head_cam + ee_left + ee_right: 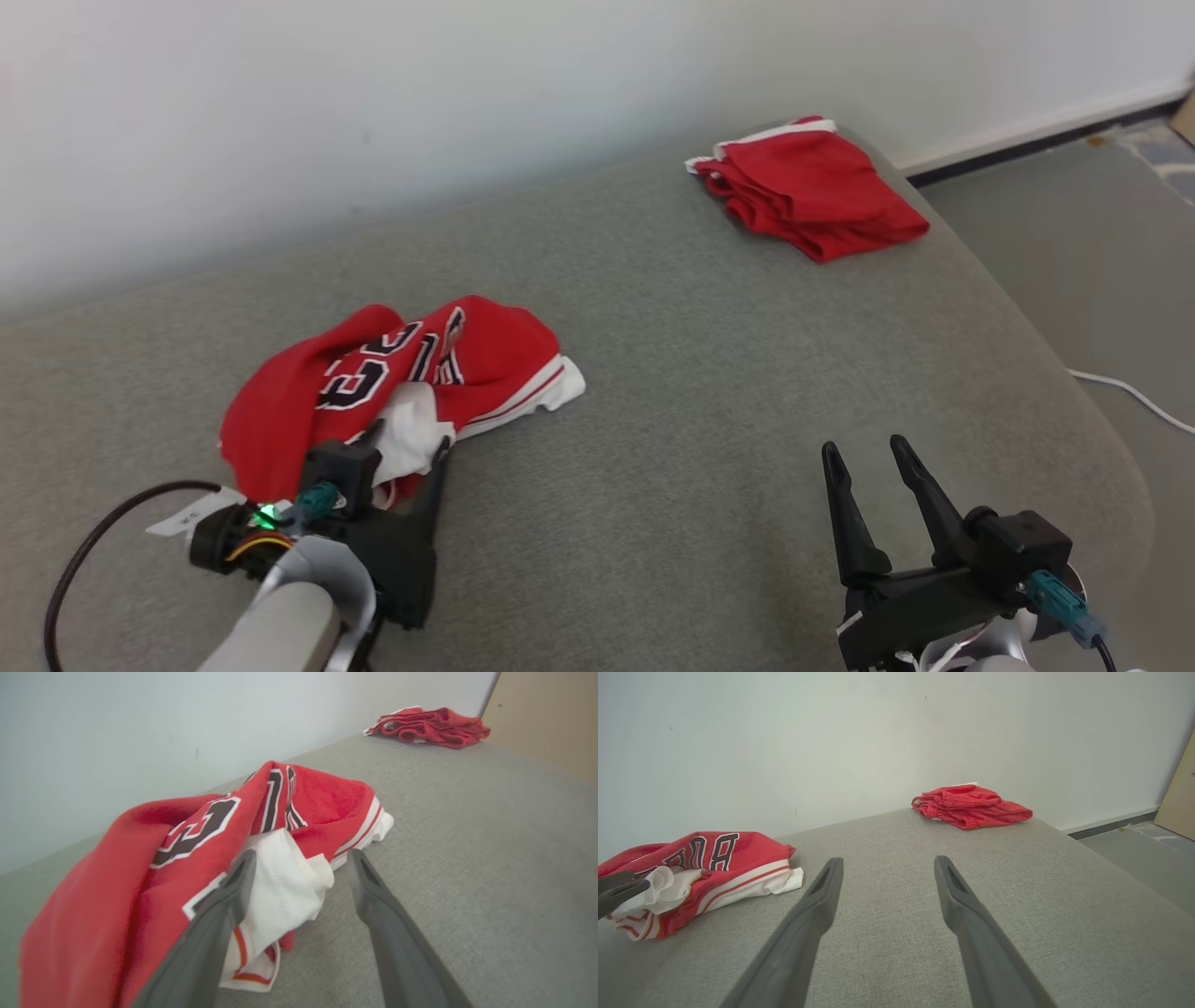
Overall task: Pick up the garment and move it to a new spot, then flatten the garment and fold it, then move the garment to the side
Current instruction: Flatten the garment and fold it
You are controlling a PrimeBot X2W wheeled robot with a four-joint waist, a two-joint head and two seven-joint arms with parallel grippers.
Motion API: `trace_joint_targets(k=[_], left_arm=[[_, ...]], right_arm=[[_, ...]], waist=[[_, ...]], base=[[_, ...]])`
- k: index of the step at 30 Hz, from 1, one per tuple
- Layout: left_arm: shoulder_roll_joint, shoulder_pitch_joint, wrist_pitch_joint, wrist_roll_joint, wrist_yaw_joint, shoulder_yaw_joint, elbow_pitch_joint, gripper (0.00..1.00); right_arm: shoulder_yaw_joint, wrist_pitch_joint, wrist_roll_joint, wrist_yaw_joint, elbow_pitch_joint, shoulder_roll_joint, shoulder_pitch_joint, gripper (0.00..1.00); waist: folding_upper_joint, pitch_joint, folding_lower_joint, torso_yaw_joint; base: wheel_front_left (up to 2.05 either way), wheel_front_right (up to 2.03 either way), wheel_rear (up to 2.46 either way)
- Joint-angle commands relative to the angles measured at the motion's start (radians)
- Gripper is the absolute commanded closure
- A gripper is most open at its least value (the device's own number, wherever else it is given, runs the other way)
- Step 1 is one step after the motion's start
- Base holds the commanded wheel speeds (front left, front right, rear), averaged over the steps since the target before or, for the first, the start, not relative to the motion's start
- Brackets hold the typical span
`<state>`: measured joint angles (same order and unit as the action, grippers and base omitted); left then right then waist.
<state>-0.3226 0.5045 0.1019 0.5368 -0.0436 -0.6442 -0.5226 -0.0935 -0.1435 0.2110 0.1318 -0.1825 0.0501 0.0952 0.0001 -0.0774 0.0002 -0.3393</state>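
Left gripper (409,439), jaws wide apart, astride fold of jersey (308,392); right gripper (864,446) likewise, empty.

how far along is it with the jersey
Done: nothing on the jersey, which lies crumpled on the cushion. A folded red pile sits at the far corner; whether it belongs to this job I cannot tell. In hand: the left tool is open, straddling the jersey's white fold, not gripping. The right tool is open over bare cushion. Left: pick up, move, flatten, fold, set aside.
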Motion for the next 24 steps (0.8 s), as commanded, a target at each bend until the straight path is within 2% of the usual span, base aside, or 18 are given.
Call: trace_joint_targets(k=[1, 6, 8, 9, 10, 16, 20, 21, 24], left_arm=[[-0.006, 0.031, 0.001, -0.021, -0.008, -0.002, -0.053, 0.0], [-0.004, 0.087, 0.01, -0.042, -0.036, -0.005, -0.198, 0.0], [0.011, 0.095, 0.014, -0.024, -0.019, -0.002, -0.238, 0.0], [0.013, 0.1, 0.018, -0.028, -0.011, -0.007, -0.256, 0.71], [0.017, 0.11, 0.033, -0.029, -0.005, -0.007, -0.267, 1.0], [0.053, 0.131, 0.105, -0.021, 0.009, -0.001, -0.276, 1.0], [0.068, 0.13, 0.121, 0.002, 0.032, 0.007, -0.184, 1.0], [0.068, 0.13, 0.121, 0.002, 0.032, 0.007, -0.184, 1.0], [0.053, 0.104, 0.125, 0.031, 0.025, 0.031, -0.065, 1.0]], right_arm=[[-0.006, -0.01, 0.01, -0.002, -0.006, 0.0, 0.019, 0.0], [-0.009, -0.027, 0.018, -0.002, -0.024, 0.0, 0.033, 0.0], [-0.007, -0.034, 0.019, -0.002, -0.032, 0.0, 0.034, 0.0], [-0.007, -0.037, 0.021, -0.002, -0.037, 0.0, 0.034, 0.0], [-0.006, -0.041, 0.022, -0.002, -0.041, 0.0, 0.034, 0.0], [0.005, -0.05, 0.014, -0.002, -0.048, 0.0, 0.02, 0.0], [0.012, -0.04, 0.004, -0.002, -0.047, 0.001, -0.007, 0.0], [0.012, -0.04, 0.004, -0.002, -0.047, 0.001, -0.007, 0.0], [0.018, -0.035, 0.001, -0.002, -0.042, 0.0, -0.017, 0.0]], waist=[[-0.0001, -0.049, -0.0002, -0.069], [-0.0001, -0.061, -0.0002, -0.091], [-0.0001, -0.063, -0.0002, -0.09], [-0.0001, -0.063, -0.0002, -0.09], [-0.0001, -0.062, -0.0002, -0.089], [-0.0001, -0.037, -0.0002, -0.037], [-0.0001, 0.005, -0.0002, 0.052], [-0.0001, 0.005, -0.0002, 0.052], [-0.0001, 0.029, -0.0002, 0.108]], base=[[0.0, 0.0, 0.0], [0.0, 0.0, 0.0], [0.0, 0.0, 0.0], [0.0, 0.0, 0.0], [0.0, 0.0, 0.0], [0.0, 0.0, 0.0], [0.0, 0.0, 0.0], [0.0, 0.0, 0.0], [0.0, 0.0, 0.0]])
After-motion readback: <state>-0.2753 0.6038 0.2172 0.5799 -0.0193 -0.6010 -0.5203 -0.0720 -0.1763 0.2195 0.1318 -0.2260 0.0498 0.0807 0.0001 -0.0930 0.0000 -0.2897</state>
